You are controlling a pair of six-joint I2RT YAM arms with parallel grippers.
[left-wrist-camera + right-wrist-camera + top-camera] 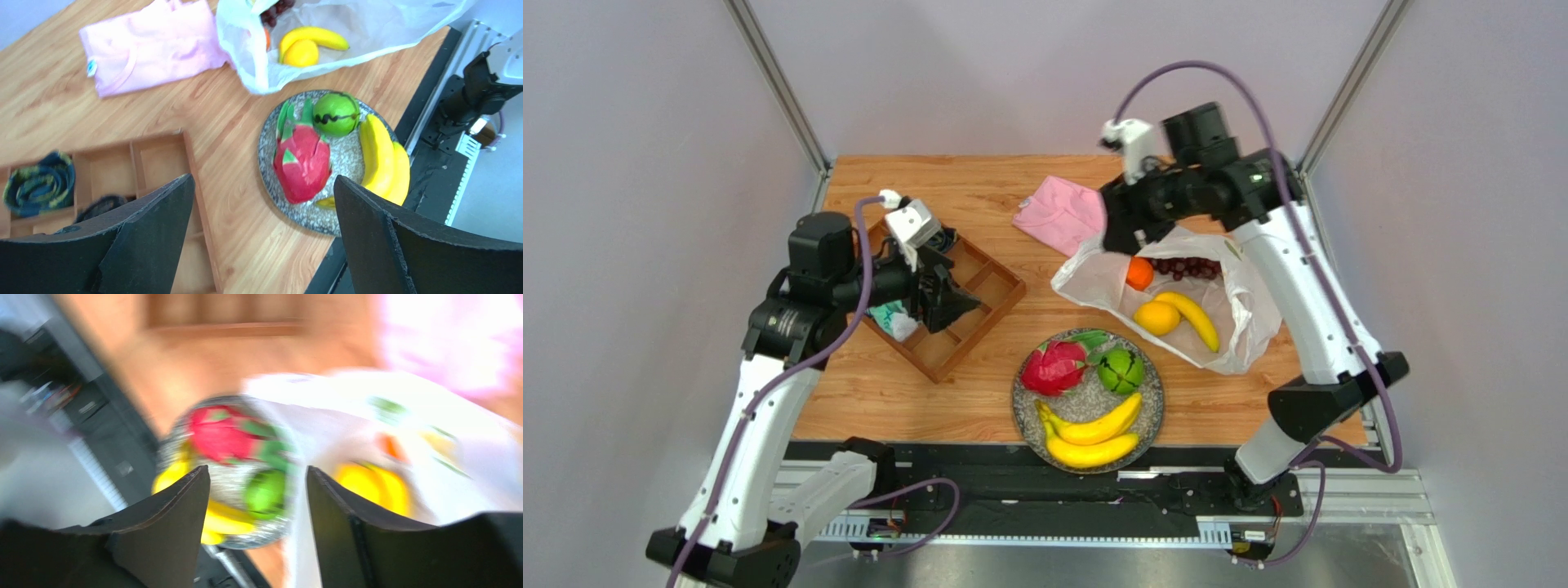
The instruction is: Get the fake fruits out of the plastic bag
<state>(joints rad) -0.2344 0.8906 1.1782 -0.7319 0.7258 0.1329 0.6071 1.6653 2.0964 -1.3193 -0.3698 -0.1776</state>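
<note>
1. The right gripper (258, 471) has its two black fingers spread apart with nothing between them. Its wrist view is smeared, so finer detail is lost. From above, it hangs over the far left edge of the thin, crinkly white plastic bag (1247, 312), just beside the folded pink cloth (1060, 211).
2. The left gripper (264, 184) is also spread wide and empty, poised over the compartmented wooden tray (995, 284), well apart from the bag.
3. Inside the bag's open mouth lie a small round orange (1139, 272), a dark purple bunch of grapes (1187, 266), a yellow lemon (1157, 317) and a curved yellow banana (1195, 321).
4. On the speckled grey plate (344, 144), near the bag, are a red-pink dragon fruit (1053, 368), a round green fruit (1120, 370) and two more yellow bananas (1090, 439). By my judgement the task is about half done.
5. Risks: the fingers could pinch the bag film along with a fruit and drag the whole bag, spilling it. The glossy round orange or lemon could squirt out of a closing grip. The grapes lie deepest in the bag and may be hard to reach.
6. Pose: the right arm rises from its near-right base, reaches far, then folds back leftward with its wrist tipped down at the bag. The left arm stands on the left with its forearm angled over the tray.
</note>
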